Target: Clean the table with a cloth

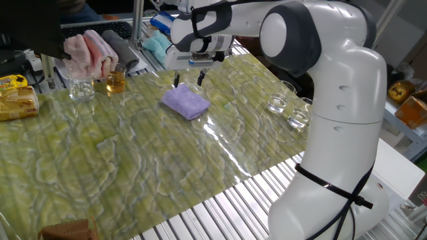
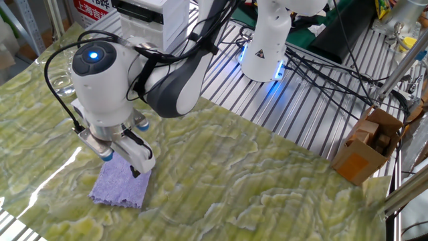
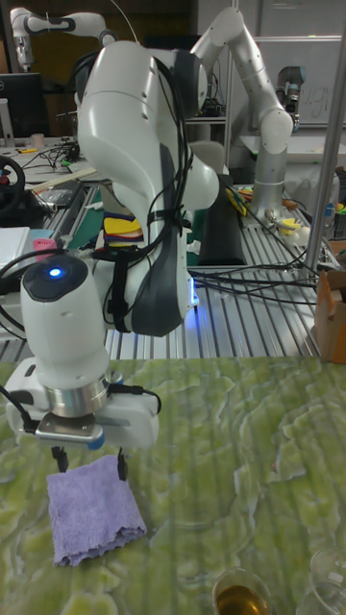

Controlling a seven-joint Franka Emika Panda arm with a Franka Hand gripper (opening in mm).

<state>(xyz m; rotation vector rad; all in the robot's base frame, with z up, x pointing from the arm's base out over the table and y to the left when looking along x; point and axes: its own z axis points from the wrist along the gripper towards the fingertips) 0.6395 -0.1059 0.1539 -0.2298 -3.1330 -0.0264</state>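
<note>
The lavender cloth (image 1: 185, 101) lies folded flat on the green-yellow marbled table (image 1: 133, 157), toward its far side. My gripper (image 1: 188, 81) hangs open just above the cloth's far edge, fingers pointing down, one on each side of that edge. Nothing is between the fingers. In the other fixed view the gripper (image 2: 122, 165) stands over the upper part of the cloth (image 2: 120, 189). In the tall view the open gripper (image 3: 91, 468) straddles the top edge of the cloth (image 3: 91, 509); whether the fingertips touch the fabric I cannot tell.
Two empty glasses (image 1: 278, 103) (image 1: 299, 119) stand right of the cloth. A glass of amber liquid (image 1: 115, 81) and an empty glass (image 1: 81, 88) stand to its left, with pink towels (image 1: 90, 52) and a teal cloth (image 1: 155, 43) behind. Yellow boxes (image 1: 17, 100) sit at far left.
</note>
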